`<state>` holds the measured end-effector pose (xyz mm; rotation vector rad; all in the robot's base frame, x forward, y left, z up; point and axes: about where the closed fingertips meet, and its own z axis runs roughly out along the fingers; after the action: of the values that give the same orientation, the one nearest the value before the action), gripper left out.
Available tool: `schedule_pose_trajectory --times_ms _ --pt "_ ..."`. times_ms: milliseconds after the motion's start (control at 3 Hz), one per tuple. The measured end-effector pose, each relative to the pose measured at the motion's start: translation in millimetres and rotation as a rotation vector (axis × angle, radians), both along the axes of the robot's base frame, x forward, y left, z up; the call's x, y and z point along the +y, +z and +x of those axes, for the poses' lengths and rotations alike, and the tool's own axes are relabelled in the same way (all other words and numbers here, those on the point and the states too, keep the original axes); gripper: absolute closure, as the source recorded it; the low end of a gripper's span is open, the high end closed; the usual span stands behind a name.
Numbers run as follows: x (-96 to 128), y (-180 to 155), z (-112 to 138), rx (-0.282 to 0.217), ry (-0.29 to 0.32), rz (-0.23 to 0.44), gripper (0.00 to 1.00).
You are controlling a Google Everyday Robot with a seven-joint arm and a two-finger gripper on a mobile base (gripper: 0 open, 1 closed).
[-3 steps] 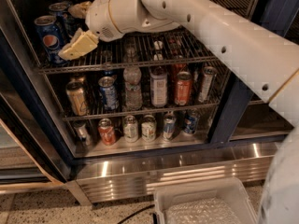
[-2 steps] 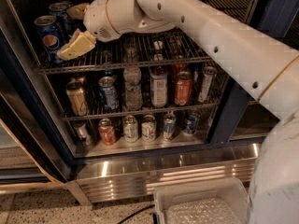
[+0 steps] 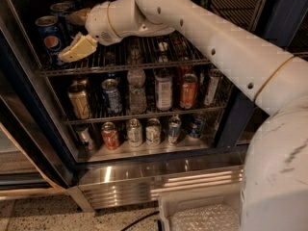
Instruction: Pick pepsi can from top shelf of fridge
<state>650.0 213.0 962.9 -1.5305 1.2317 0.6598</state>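
The pepsi can (image 3: pixel 49 36), blue with a silver lid and round logo, stands at the front left of the top shelf (image 3: pixel 144 61), a chrome wire rack in the fridge (image 3: pixel 29 124). My gripper (image 3: pixel 72 33) is inside the fridge just right of the can, at its height. Its tan fingers (image 3: pixel 79 47) are spread open, the lower one reaching the can's lower right side. The can is not between them. My white arm (image 3: pixel 226 47) comes in from the right across the top shelf.
More blue cans (image 3: pixel 63 7) stand behind the pepsi can. The two racks below hold cans and bottles (image 3: pixel 163 88). The ribbed steel base (image 3: pixel 159 177) lies beneath. A white bin (image 3: pixel 202 215) sits on the floor at the bottom right.
The gripper has edged slightly left toward the pepsi can and the arm links have shifted left. The can has not moved.
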Motion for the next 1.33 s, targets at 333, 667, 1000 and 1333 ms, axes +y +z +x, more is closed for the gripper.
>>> schedule_pose_trajectory --times_ms 333,667,1000,1333 --pt "-1.6 -2.3 -1.5 0.003 -0.006 0.000 0.25" --pt "-6.1 -2.4 -5.5 0.003 -0.020 0.003 0.26" --pt "-12.7 2.8 -17.3 -0.004 -0.031 0.010 0.31" --pt "-12.7 2.8 -17.3 -0.004 -0.031 0.010 0.30"
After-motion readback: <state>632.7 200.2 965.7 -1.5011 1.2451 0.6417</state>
